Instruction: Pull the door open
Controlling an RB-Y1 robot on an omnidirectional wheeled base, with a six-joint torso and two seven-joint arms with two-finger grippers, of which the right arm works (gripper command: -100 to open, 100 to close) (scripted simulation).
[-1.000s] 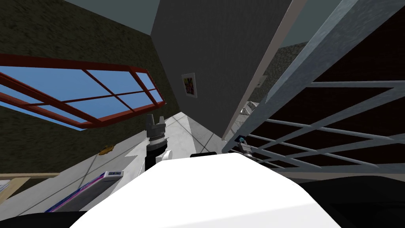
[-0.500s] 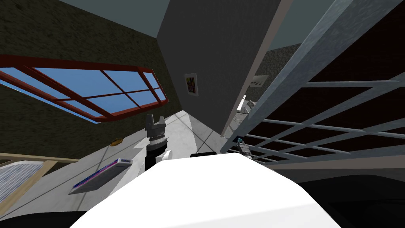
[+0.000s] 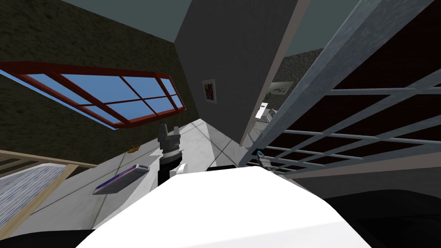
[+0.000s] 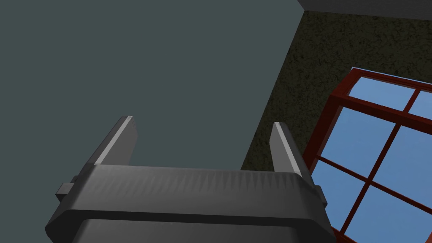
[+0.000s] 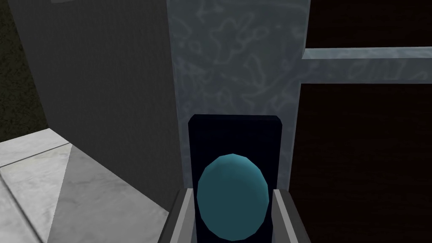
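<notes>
Head, door (image 3: 331, 64): grey-framed, dark panes, to my right; right gripper (image 3: 259, 154) at its edge.
Left wrist, left gripper (image 4: 202, 123): fingers stand wide apart.
Right wrist, knob (image 5: 232, 196): teal, on the door's dark plate (image 5: 234, 135), pinched between the right fingers.

**Pale tiled floor, three things on it**

The floor (image 3: 196, 142) is laid with large pale grey, marbled tiles with thin dark seams. It runs away as a narrowing strip between the rough dark wall (image 3: 77, 38) with the red-framed window and the smooth grey wall (image 3: 232, 64). It also reaches the foot of the door (image 3: 344, 47). A book (image 3: 122, 178) with a blue and purple top edge and a grey side stands on its long edge on the tiles, apart from both walls. A small orange thing (image 3: 133, 149), too small to name, lies close to the base of the window wall. At the near left a grey striped pad (image 3: 26, 189) in a light wooden frame stands on the floor
</notes>
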